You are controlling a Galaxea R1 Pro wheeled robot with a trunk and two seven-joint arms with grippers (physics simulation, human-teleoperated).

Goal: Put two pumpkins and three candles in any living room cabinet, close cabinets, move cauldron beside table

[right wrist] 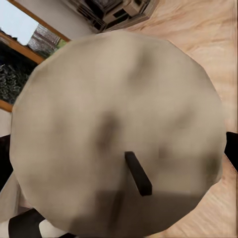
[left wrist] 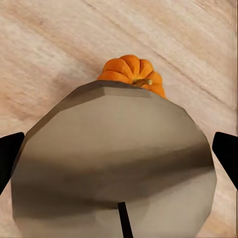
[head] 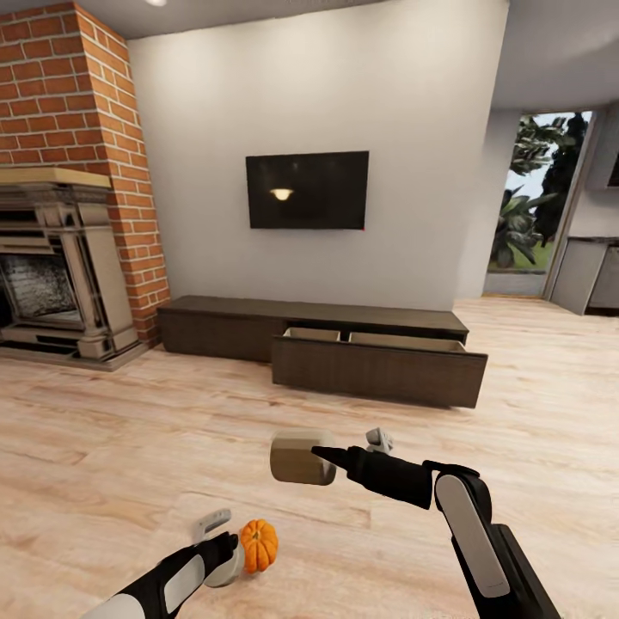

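I look at the cabinet [head: 378,365] from the head view: its wide drawer is pulled open and lies at about twelve o'clock from my right gripper [head: 320,454], well apart across the wooden floor [head: 129,430]. This gripper is closed on a candle [head: 297,458], whose long axis lies sideways, wick [right wrist: 138,173] end turned to the wrist camera. My left gripper [head: 225,550] is low at seven o'clock and is also closed on a second candle [left wrist: 114,163]; the fingers [left wrist: 10,158] press on both of its sides. A pumpkin [head: 259,544] rests on the floor just beside that candle, at three o'clock of it. I judge the right arm is nearer to the drawer, so the base must go forward before any release.
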